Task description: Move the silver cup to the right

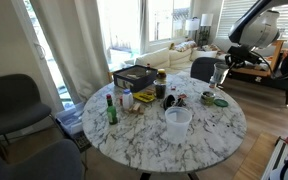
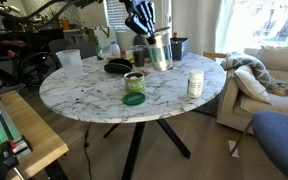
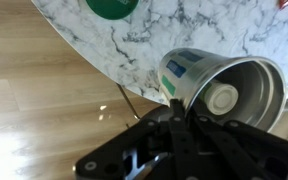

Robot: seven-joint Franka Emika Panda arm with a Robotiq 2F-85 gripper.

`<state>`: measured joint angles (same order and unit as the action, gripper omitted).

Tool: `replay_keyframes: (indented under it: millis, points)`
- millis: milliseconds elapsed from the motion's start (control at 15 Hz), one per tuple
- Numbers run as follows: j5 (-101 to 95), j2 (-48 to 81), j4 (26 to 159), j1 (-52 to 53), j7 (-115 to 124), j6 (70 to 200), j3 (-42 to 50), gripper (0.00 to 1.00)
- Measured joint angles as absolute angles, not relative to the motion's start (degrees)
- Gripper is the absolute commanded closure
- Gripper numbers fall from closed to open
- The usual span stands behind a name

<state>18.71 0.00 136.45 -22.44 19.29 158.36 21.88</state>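
Main risk: the silver cup drops. It's smooth metal, tilted, and by the look pinched at one wall only, so a quick swing or a jolt could let it rotate or slip out. In the wrist view it's out past the green lid, near the table rim w/ wood floor showing to one side, but still over the top, so a slip there prob. means table, not floor. A pale round patch shows inside the cup; can't tell if it's the base or contents. If contents, the tilt could spill it.

2nd risk: other stuff near the green lid, e.g. the white bottle and a glass jar just behind the lid. A low carry could clip them.

The hand is narrow, not spread, and appears clamped on the cup's near wall. Fingertips are dark in the wrist view, so exact contact isn't clear. In an exterior view the cup leans just under the hand, beyond the lid.
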Motion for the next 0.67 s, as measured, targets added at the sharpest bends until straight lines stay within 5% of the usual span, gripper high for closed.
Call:
replay_keyframes:
  millis: [667]
  points:
    - [18.1,12.2,130.1,-23.2,24.2,154.8,23.8,0.99]
